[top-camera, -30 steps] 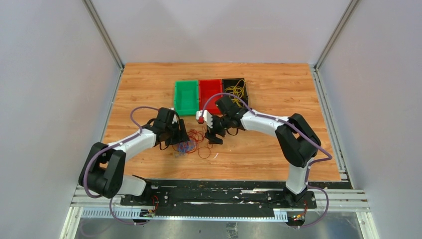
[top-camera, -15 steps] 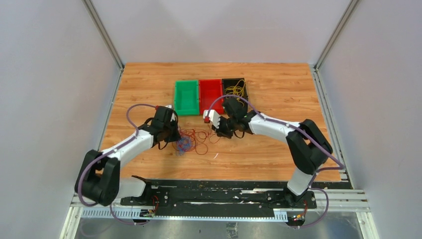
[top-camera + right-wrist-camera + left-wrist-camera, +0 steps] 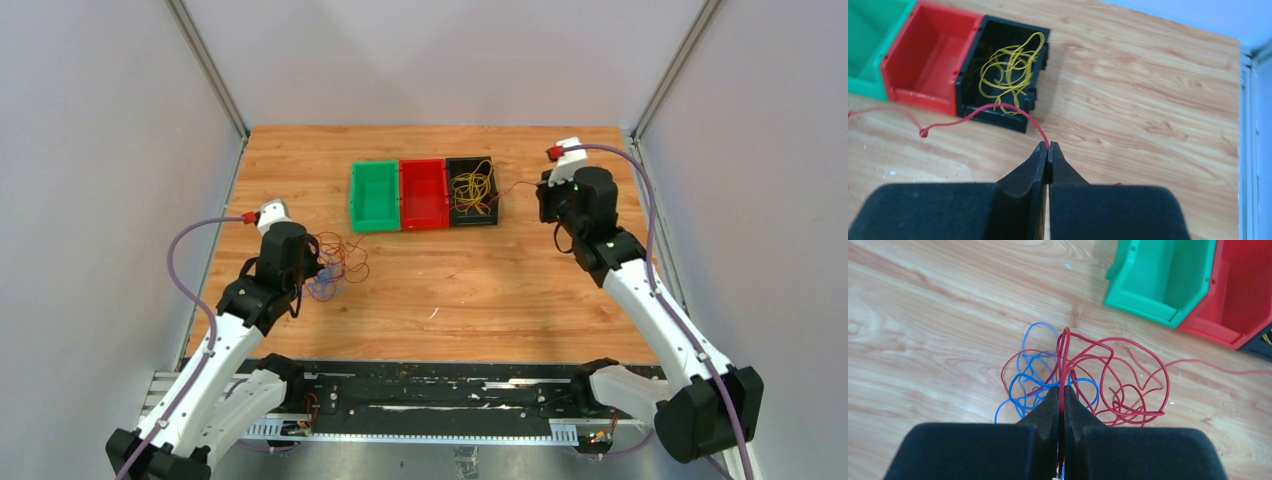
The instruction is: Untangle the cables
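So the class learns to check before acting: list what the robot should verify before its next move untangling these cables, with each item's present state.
1. Left gripper shut on red-and-blue tangle: ok.
2. Right gripper shut on red cable: ok.
3. Red separated from blue cable: not ok, intertwined.
4. Red cable clear of black bin: not ok.
5. Red bin empty: ok.
6. Yellow cables binned: ok.

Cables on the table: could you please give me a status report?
Left gripper shut on red-blue tangle. Right gripper shut on a red strand. Yellow cables in black bin; strand passes its near wall.
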Robot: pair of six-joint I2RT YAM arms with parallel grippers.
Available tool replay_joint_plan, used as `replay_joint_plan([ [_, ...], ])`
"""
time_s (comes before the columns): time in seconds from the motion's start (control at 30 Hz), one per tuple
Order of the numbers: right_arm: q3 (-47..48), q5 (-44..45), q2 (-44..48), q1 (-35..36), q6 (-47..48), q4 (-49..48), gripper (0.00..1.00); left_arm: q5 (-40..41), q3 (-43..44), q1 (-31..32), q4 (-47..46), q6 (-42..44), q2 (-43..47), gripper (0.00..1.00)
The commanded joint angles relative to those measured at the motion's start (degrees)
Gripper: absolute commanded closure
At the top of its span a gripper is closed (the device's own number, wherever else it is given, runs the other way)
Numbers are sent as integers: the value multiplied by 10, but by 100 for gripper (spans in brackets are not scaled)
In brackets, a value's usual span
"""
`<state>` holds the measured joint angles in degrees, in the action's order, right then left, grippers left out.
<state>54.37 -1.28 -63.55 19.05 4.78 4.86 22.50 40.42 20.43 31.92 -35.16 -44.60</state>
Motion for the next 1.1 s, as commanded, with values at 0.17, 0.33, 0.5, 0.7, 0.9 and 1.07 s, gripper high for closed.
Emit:
replay_joint_plan([
  [0.17,-14,38,73,-192,-111,44,100,135,47,-2,109,-22,49,100],
  [0.33,11,-29,66,-344,-135,57,100,192,63,-1,146,-35,49,100],
  [0.5,32,-72,45,-394,-147,55,100,197,70,-1,151,-43,54,100],
  [0.7,57,-174,25,-402,-124,34,100,175,76,-1,147,-39,47,100],
  [0.9,50,-363,43,-395,-168,-62,100,-1,40,-1,42,24,37,100],
  [1.07,73,-432,51,-350,-194,-95,100,-163,-2,-1,-58,27,-18,100],
])
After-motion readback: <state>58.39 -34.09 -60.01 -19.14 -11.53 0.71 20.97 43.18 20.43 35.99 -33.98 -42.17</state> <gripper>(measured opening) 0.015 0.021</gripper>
